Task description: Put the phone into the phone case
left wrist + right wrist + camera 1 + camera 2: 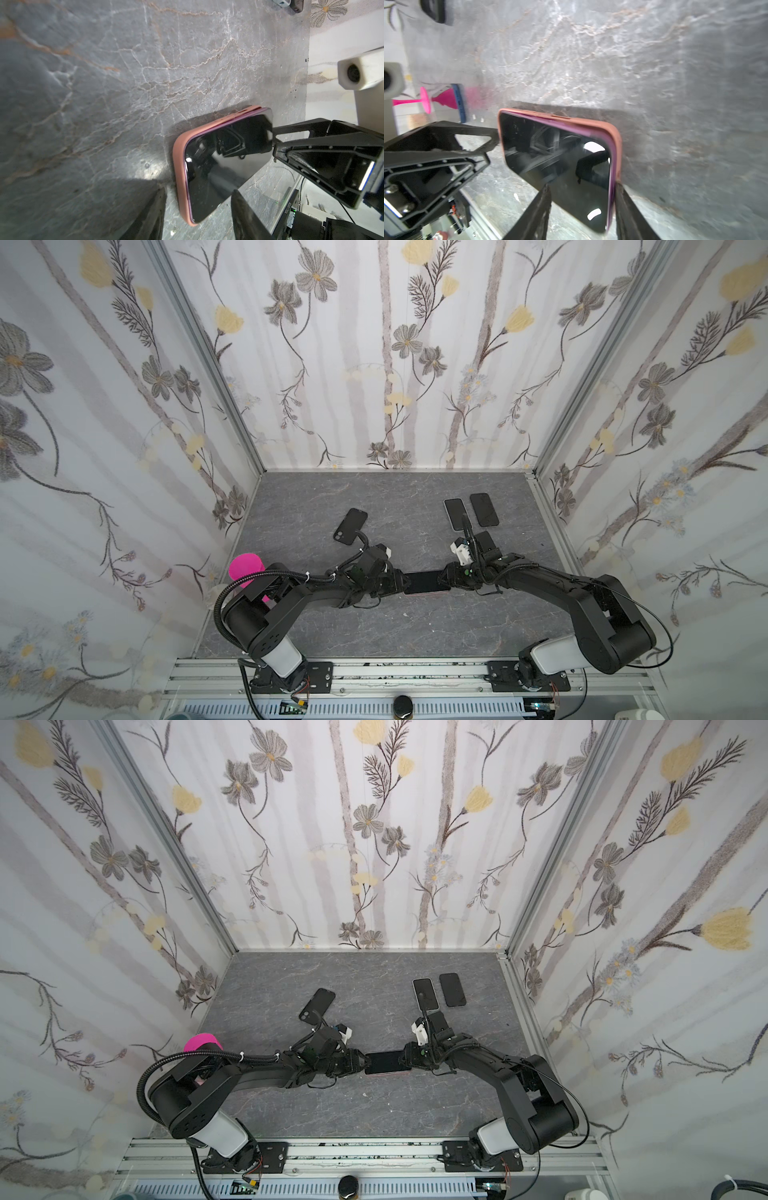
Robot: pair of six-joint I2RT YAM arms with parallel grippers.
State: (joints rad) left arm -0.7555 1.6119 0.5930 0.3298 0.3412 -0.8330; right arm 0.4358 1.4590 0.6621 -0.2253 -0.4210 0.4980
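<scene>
The phone (424,581) (384,1061) lies screen up in the middle of the table, inside a salmon-pink phone case (178,162) (591,122). Its purple edge (611,187) shows above the case rim along one side. Both arms reach in from opposite ends, each rolled onto its side. My left gripper (405,583) (199,190) is open: one finger stands above and one below the phone's left end, with a gap to each. My right gripper (444,580) (582,184) is open at the right end. Its lower finger (625,207) rests against the case edge and its upper finger stands off the screen.
A black phone or case (351,526) lies behind the left arm. Two dark phones (455,513) (484,509) lie at the back right, and another dark item (485,540) lies by the right wrist. A pink cup (246,568) stands at the left wall. Patterned walls enclose three sides.
</scene>
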